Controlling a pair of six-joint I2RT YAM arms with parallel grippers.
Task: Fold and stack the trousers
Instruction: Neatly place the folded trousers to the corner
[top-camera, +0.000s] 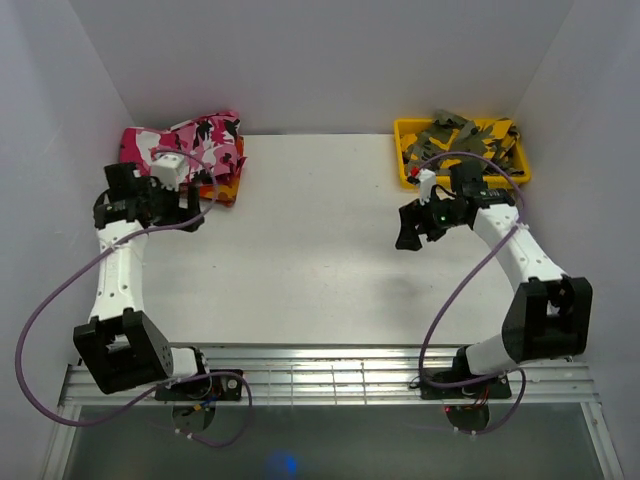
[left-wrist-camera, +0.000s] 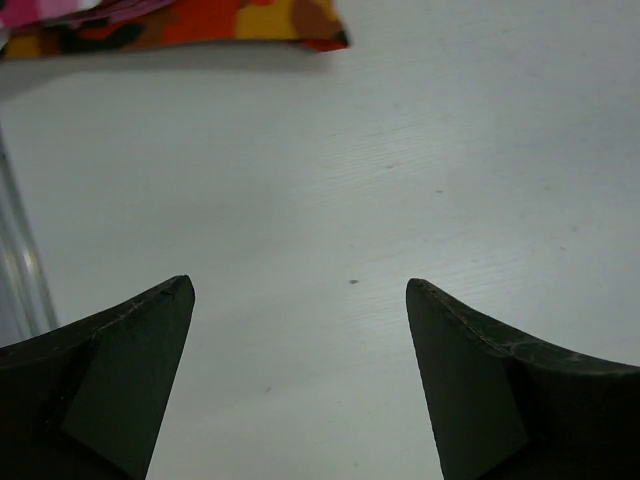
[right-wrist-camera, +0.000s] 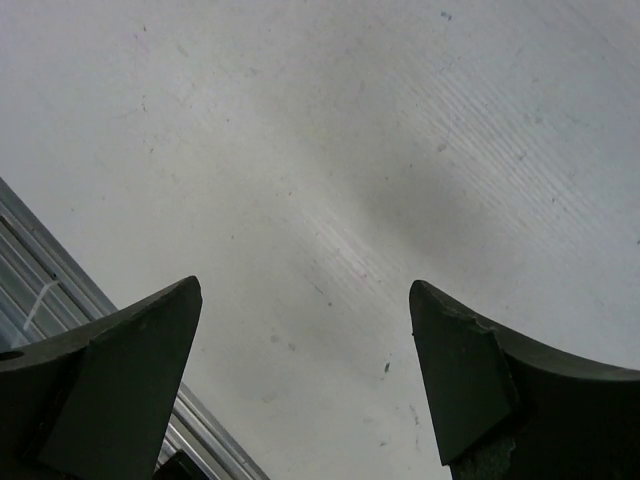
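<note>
Left gripper (left-wrist-camera: 300, 290) gapes wide with nothing between its fingers, over bare table (top-camera: 320, 270). In its wrist view, the edge of the orange-red trousers (left-wrist-camera: 200, 25) lies at 11 o'clock. The pink trousers (top-camera: 200, 140) lie on top of them, at the table's 10 o'clock. Right gripper (right-wrist-camera: 305, 292) is equally wide and empty above the table. At the table's 2 o'clock, a yellow tray (top-camera: 402, 140) holds olive trousers (top-camera: 460, 135).

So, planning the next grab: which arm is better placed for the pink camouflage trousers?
Left. The left gripper is open just beside the pink trousers at the far left; the right gripper, also open, sits across the table by the yellow bin.
</note>
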